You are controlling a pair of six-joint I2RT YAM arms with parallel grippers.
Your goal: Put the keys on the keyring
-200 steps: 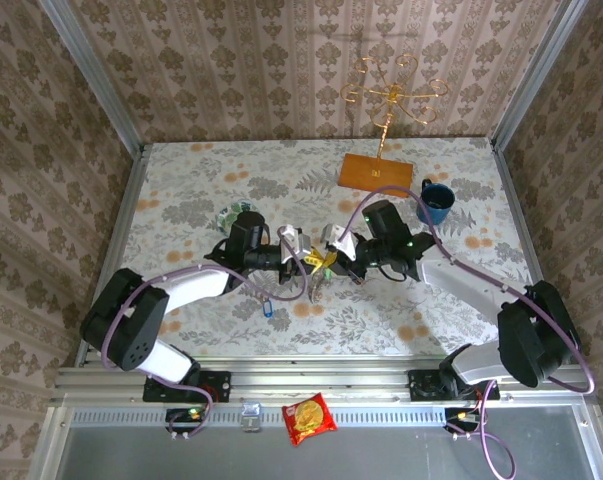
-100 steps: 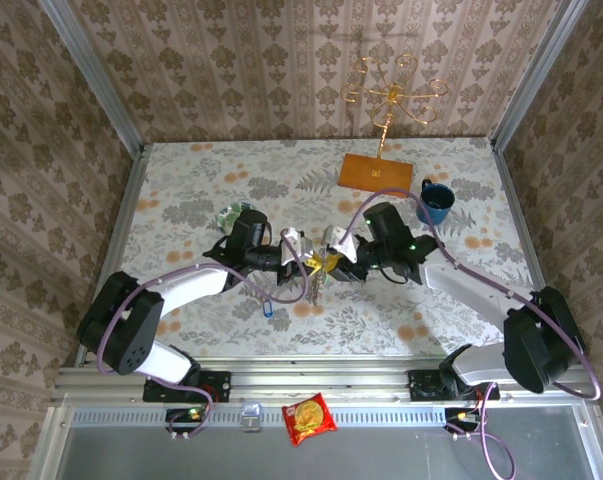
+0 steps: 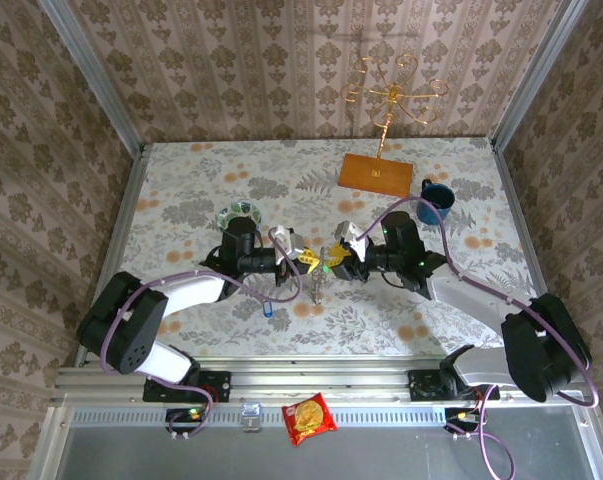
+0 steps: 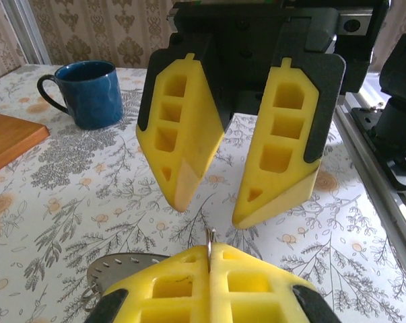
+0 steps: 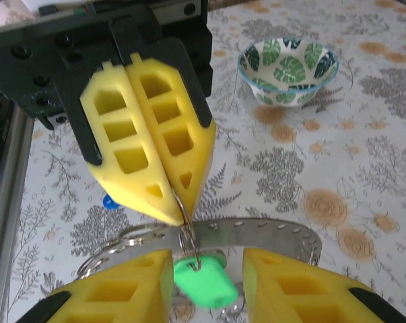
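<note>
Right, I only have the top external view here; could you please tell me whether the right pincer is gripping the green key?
Observer: No, the right pincer is open; the green key sits in the gap between its fingers, on a thin wire loop.
Operator: Thanks. What holds that loop?
Observer: The left pincer, shut on it.
Operator: And the grey keyring?
Observer: Its flat band curves past the key; whether they're joined, I cannot tell.
</note>
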